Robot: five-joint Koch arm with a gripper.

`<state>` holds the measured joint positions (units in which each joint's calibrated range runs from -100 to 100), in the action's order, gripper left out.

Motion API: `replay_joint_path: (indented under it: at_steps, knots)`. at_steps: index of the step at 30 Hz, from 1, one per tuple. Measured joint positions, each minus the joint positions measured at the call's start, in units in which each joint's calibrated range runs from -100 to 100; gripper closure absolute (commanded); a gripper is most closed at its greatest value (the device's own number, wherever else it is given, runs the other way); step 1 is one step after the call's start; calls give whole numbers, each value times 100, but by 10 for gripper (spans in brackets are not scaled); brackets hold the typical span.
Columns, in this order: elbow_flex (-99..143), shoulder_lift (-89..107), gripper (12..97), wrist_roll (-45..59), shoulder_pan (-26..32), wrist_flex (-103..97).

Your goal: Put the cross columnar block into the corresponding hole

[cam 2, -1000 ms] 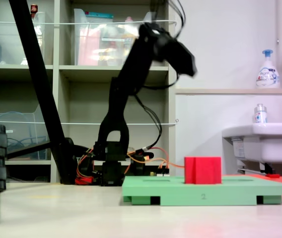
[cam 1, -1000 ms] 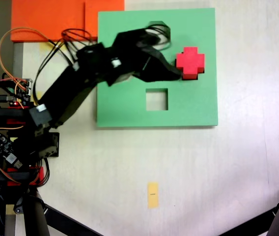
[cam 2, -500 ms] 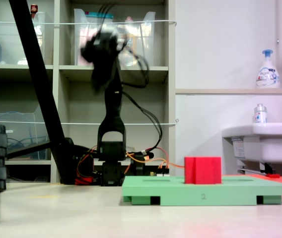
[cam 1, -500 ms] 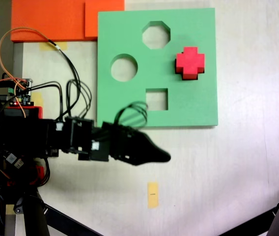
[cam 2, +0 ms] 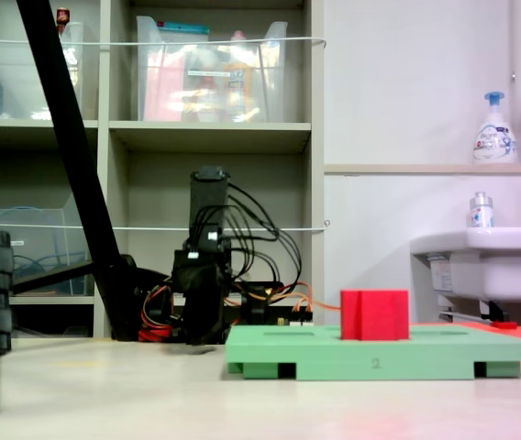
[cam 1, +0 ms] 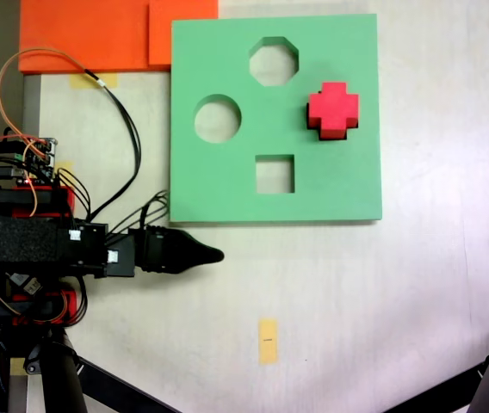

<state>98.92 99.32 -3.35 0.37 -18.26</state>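
Observation:
The red cross columnar block (cam 1: pixel 333 109) stands upright in the right part of the light-green board (cam 1: pixel 227 194). It fills the corresponding hole, so the cutout's outline is hidden under it. From the side the block (cam 2: pixel 374 314) sticks up well above the board (cam 2: pixel 426 348). My gripper (cam 1: pixel 214 255) lies low over the table just below the board's lower left corner, far from the block and holding nothing. It shows as one black pointed tip. In the side view the folded arm (cam 2: pixel 207 275) faces the camera behind the board's left end.
The board has open octagonal (cam 1: pixel 273 61), round (cam 1: pixel 218 119) and square (cam 1: pixel 275 174) cutouts. Orange foam sheets (cam 1: pixel 98 34) lie at the top left. Wires and electronics (cam 1: pixel 29 168) sit by the arm's base. A small yellow tag (cam 1: pixel 267 341) lies on the table.
The arm swung away from the block, passed over the table below the board, and folded back low toward its base. The block stayed in place on the board.

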Motion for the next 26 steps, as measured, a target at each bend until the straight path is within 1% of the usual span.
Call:
replay_joint_path:
  at_steps: [2,4,5,9,26]
  knots:
    - [0,0,589,5,5,39]
    - [0,0,596,29,5,617]
    - [0,27,623,39,5,842]
    - [-10,27,595,54,5,1067]
    - [-10,27,595,49,5,1067]
